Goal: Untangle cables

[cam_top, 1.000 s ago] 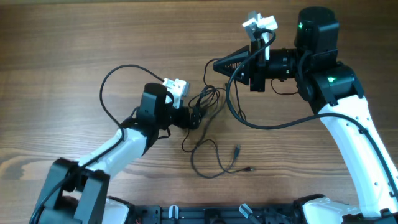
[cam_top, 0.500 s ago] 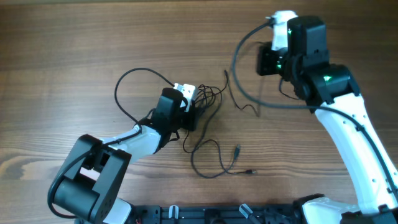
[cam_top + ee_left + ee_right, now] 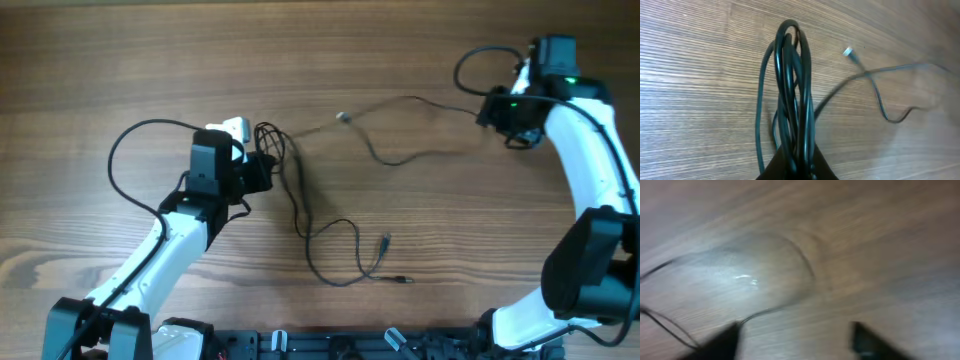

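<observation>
- left of centre on the table [image 3: 100, 60]: coiled cables [image 3: 270, 145], pinched in the left gripper [image 3: 262, 172].
- from that coil rightward: one cord [image 3: 378, 156], reaching the right gripper [image 3: 492, 108] at far right.
- along it, just right of the coil: a plug end [image 3: 342, 118].
- below the coil: a loose loop [image 3: 335, 250], two plug ends [image 3: 384, 240] at its right.

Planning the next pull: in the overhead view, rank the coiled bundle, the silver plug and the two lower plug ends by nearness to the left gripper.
1. The coiled bundle, held in the left gripper itself.
2. The silver plug, farther back, toward the table's centre.
3. The lower plug ends, front centre of the table, farthest.
</observation>
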Motion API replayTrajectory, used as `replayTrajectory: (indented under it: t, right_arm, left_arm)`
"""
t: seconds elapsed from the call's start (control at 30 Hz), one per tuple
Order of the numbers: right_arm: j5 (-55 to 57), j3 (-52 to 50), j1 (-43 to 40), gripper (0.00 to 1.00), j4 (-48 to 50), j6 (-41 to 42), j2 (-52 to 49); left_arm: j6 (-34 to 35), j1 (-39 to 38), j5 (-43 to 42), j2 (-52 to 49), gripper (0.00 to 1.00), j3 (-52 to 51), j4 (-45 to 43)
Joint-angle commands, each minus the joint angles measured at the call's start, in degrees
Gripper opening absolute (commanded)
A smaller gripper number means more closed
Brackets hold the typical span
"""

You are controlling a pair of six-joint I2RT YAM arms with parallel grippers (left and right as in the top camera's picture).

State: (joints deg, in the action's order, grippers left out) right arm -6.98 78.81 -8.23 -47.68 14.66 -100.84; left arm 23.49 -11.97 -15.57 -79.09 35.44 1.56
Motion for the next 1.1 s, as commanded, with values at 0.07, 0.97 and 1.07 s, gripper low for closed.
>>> replayTrajectory:
  t: [0.07, 0.97, 1.07]
  right_arm:
    - [-34.9, 0.2, 4.5, 1.00, 1.3, -16.4, -0.6]
    - [-43.4, -12.1, 28.6, 0.37, 31.4, -49.1, -11.1]
    - [-44.2, -12.1, 28.6, 0.14, 31.0, -49.0, -11.1]
  left_arm:
    - [0.7, 0.1, -3.6, 0.7, 0.07, -0.6, -0.2]
    - [-12.8, 0.1, -30.0, 3.4, 0.06, -0.6, 3.9]
    - [-12.8, 0.1, -30.0, 3.6, 0.07, -0.6, 3.9]
